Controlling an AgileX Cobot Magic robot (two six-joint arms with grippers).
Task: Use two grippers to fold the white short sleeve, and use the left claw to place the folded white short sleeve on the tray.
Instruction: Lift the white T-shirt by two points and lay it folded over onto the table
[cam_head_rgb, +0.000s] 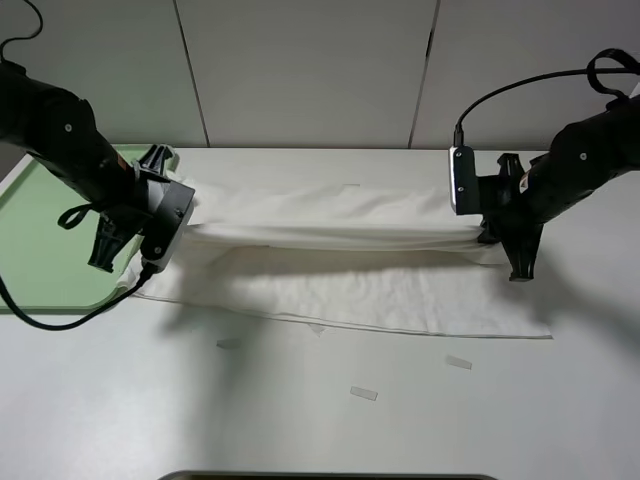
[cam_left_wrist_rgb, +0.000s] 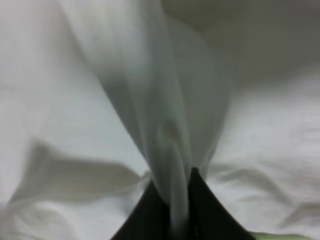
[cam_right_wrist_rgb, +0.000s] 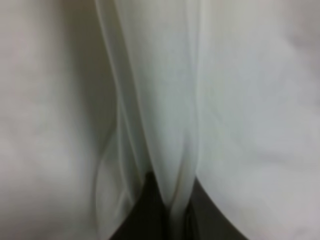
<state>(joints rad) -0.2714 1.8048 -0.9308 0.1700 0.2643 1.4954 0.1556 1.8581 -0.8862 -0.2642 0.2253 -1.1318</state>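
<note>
Nearest me, a few small pale strips (cam_head_rgb: 363, 393) lie scattered on the bare table (cam_head_rgb: 120, 420) toward its front edge, apart from everything else. Just beyond them runs the near hem of the white short sleeve (cam_head_rgb: 380, 295). Its lower layer lies flat across the middle of the table.

Above that layer a fold of the same cloth hangs as a long band, lifted clear and throwing a shadow on the cloth below. An arm has each end of it. The left end effector (cam_head_rgb: 188, 214) is closed tight on a gathered pinch of fabric, and the right end effector (cam_head_rgb: 480, 230) is clamped on the other end. Both wrist views show cloth rising from between dark fingertips.

At the left edge, running back toward the far edge, sits the tray (cam_head_rgb: 35, 260). The left arm crosses over it. The shirt's left corner lies just beside its rim; I can't tell whether it touches.

To my eye the fold is only half made, and the worry is the two arms getting out of step. If one leads, the band will skew and come down crooked. Too much pull between them could slip the thin cotton out of a pinch. The slack middle may crease, and that left corner could catch on the tray's rim and drag the flat layer askew.
</note>
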